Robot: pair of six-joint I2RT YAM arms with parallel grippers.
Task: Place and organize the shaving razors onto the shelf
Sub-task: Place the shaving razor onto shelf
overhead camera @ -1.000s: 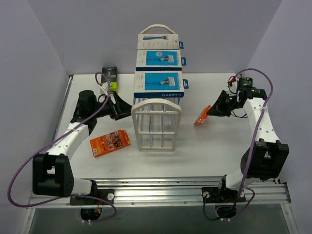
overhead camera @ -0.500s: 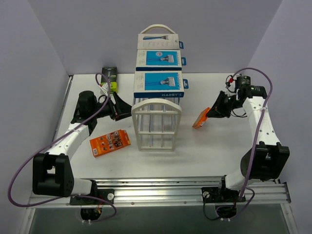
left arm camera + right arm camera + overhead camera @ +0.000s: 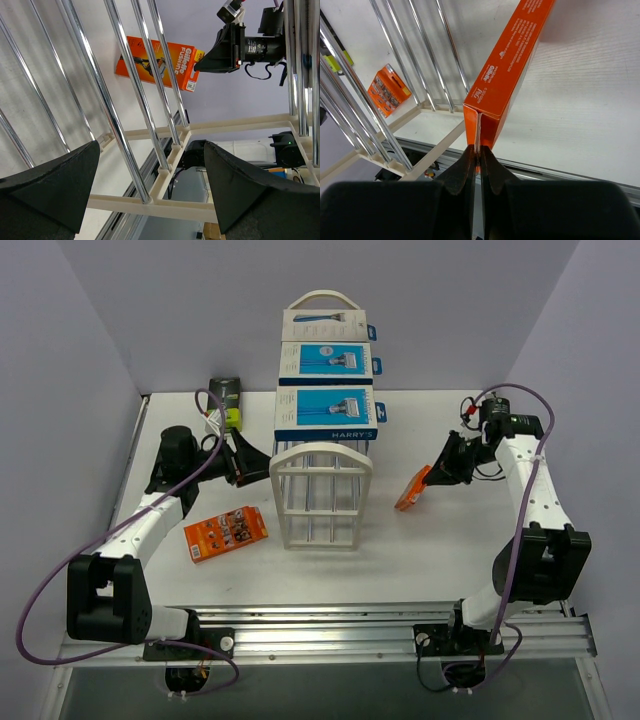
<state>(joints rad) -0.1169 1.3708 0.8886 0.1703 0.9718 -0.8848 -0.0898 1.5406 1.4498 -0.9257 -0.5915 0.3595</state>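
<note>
Nearest, front-left of the shelf, an orange razor box lies flat on the table. Farther back the left gripper gapes wide and empty just beside the shelf's left bars, and right of the shelf the right gripper pinches a second orange box by its edge, tilted. Beyond, three blue-and-white boxes lie along the shelf top; a black-and-lime box stands behind its left side

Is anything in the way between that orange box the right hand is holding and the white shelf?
Nothing visible does. Only a stretch of table lies between the orange box in the right hand and the shelf.
</note>
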